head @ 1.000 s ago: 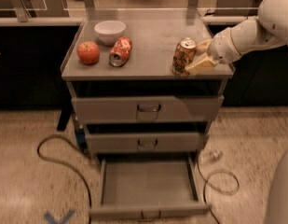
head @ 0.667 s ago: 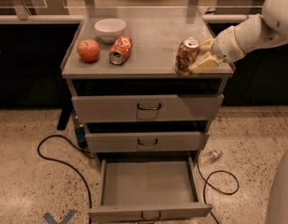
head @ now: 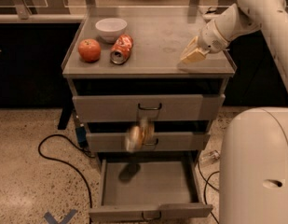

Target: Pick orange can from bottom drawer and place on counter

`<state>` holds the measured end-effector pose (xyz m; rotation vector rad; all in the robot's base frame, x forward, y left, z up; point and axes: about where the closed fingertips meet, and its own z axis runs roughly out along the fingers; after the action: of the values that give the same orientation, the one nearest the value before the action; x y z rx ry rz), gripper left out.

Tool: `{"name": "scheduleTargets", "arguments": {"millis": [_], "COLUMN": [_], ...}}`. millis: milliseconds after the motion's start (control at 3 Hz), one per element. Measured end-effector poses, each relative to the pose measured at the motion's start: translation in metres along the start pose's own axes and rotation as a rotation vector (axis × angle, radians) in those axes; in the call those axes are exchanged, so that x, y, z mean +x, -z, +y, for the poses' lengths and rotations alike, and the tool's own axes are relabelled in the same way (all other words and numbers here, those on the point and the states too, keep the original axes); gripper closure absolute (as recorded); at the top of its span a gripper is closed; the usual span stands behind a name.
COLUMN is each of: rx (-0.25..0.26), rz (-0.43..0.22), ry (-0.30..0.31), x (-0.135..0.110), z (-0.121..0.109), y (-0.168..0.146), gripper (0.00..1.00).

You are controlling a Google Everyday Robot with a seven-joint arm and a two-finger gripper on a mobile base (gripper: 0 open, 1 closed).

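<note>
The orange can (head: 139, 135) is a blur in mid-air in front of the middle drawer, off the counter (head: 157, 41) and above the open bottom drawer (head: 167, 188). Its shadow lies on the drawer's floor at the left. My gripper (head: 191, 56) is over the counter's right front part, near the edge, with nothing in it. The can is well below it and to its left.
On the counter's left stand a red apple (head: 89, 49), a dented red-and-white can (head: 121, 48) on its side and a white bowl (head: 111, 28). The two upper drawers are shut. A black cable (head: 55, 157) runs on the floor at the left. My white base (head: 255, 171) fills the lower right.
The orange can stood on the counter's right front edge against my gripper. It has left the counter and is dropping in front of the drawers. The gripper stays near the same place.
</note>
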<state>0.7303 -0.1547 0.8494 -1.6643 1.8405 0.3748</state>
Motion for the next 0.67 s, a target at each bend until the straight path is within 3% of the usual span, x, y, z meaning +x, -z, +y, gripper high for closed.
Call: {"name": "scheduleTargets", "arguments": {"millis": [333,667], "rx": [0.000,0.000], "rz": [0.000,0.000], "ry": [0.000,0.000], "x": [0.0000,-0.0001], "z": [0.0000,0.0000], "y": [-0.0002,-0.0004], "gripper": [1.00,0.81]}}
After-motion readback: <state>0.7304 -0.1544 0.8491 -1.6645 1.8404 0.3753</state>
